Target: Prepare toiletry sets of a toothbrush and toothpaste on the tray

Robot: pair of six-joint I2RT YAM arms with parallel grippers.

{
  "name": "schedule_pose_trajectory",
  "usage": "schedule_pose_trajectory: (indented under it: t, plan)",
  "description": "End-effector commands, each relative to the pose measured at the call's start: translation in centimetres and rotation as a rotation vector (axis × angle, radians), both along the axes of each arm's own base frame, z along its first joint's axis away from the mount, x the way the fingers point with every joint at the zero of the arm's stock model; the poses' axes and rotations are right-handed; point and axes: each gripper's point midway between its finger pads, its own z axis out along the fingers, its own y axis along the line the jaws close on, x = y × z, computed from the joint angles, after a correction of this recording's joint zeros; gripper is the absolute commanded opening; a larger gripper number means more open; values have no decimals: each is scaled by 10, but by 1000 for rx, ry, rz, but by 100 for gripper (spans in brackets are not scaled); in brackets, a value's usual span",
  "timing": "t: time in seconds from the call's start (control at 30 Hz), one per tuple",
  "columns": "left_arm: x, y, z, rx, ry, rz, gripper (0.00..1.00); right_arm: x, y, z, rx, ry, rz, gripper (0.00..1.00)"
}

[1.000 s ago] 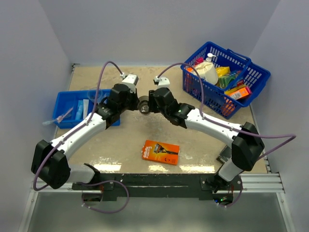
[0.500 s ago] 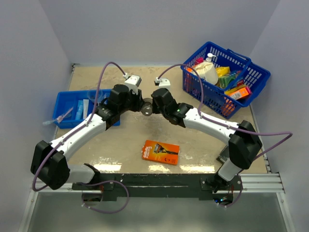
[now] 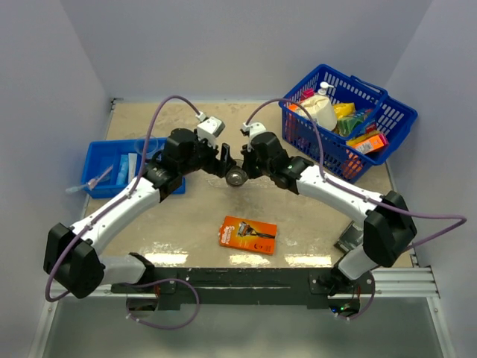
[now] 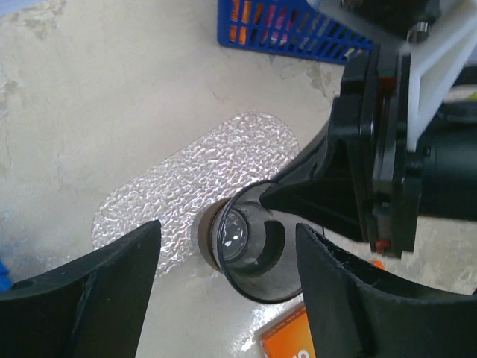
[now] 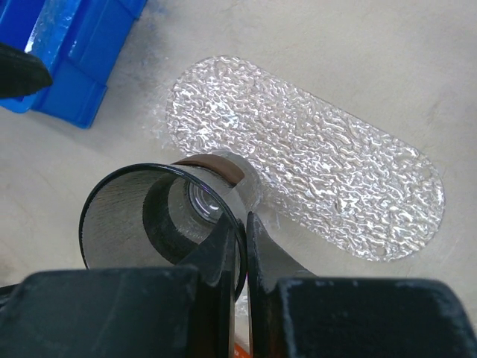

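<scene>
I am clenching my right claw [image 5: 242, 231] on the rim wall of the brownish translucent cup [image 5: 160, 216] and holding it tilted at one end of the clear tray [image 5: 313, 171], though I cannot tell whether its base is touching. My left claw [image 4: 227, 226] is hanging released around the cup. I am judging the job barely begun: nothing is standing on the tray, and the toothpaste tubes [image 3: 128, 165] and what looks like a toothbrush [image 3: 91, 181] are lying in the blue compartment bin [image 3: 100, 149], well left of the tray.
</scene>
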Motion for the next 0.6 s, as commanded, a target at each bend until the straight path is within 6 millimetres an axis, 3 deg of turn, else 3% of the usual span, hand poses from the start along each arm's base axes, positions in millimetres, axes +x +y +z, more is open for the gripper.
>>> schedule_pose_trajectory:
  t: [0.0, 0.23, 0.33, 0.57]
  plan:
    - [-12, -5, 32, -21, -84, -120, 79, -2, 9, 49, 125, -88, 180, 0]
    - [-29, -17, 13, -45, -10, -278, 82, -13, 2, 46, 8, -86, 309, 0]
    - [-27, -20, 4, -36, 31, -284, 78, -14, -1, 40, -32, -77, 330, 0]
    - [-24, -19, -19, 6, 101, -275, 73, -19, 4, 52, 14, -111, 361, 0]
